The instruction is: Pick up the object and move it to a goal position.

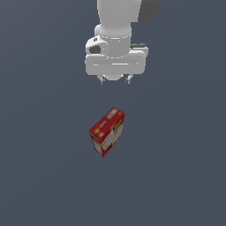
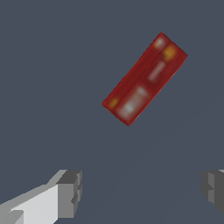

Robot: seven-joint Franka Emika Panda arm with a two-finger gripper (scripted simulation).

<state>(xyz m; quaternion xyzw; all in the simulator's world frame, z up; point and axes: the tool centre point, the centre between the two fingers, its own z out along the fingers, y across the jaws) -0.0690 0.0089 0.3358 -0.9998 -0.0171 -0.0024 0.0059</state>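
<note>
We note the red box point(image 1: 107, 131) standing on the flat grey-blue floor point(image 1: 44, 176), near the middle of the exterior view, its long sides running on a diagonal and its narrow top face turned upward. White and yellow print shows on the top and on the side facing the exterior view's right; the lettering is too blurred for us to read. The white arm point(image 1: 118, 17) hangs over the scene from the top of that view, and its gripper point(image 1: 115, 80) sits above the box and well apart from it, with only two short finger ends showing under the hand. In the wrist view we see the box point(image 2: 144, 78) from above as a slanted red bar on bare floor point(image 2: 52, 65), clear of the fingers point(image 2: 70, 194). The two grey pads stand far apart at opposite sides of that picture, so we record the jaws as spread wide, with nothing between them and nothing held.
</note>
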